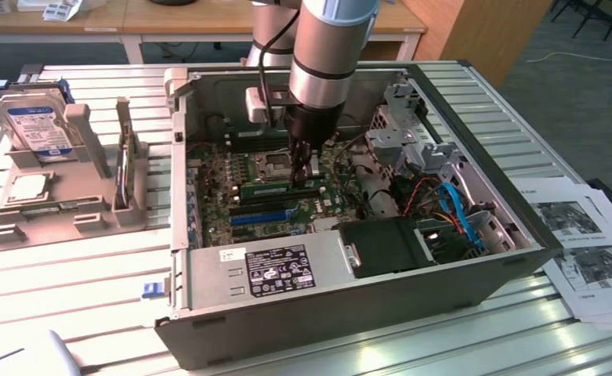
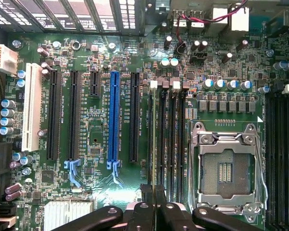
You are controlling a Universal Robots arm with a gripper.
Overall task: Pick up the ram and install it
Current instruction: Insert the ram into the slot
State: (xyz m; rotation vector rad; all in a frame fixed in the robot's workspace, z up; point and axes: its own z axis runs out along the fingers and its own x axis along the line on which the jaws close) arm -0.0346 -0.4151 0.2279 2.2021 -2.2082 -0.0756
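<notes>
Pincer clenched on ram, stick held edge-on, low over memory slots beside CPU socket.

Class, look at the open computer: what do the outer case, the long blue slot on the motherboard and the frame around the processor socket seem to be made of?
Outer case: likely sheet metal, matt grey, with thin folded edges.
Long blue slot: probably moulded plastic, an even saturated blue.
Socket frame: metal, bright silvery with glints.
</notes>
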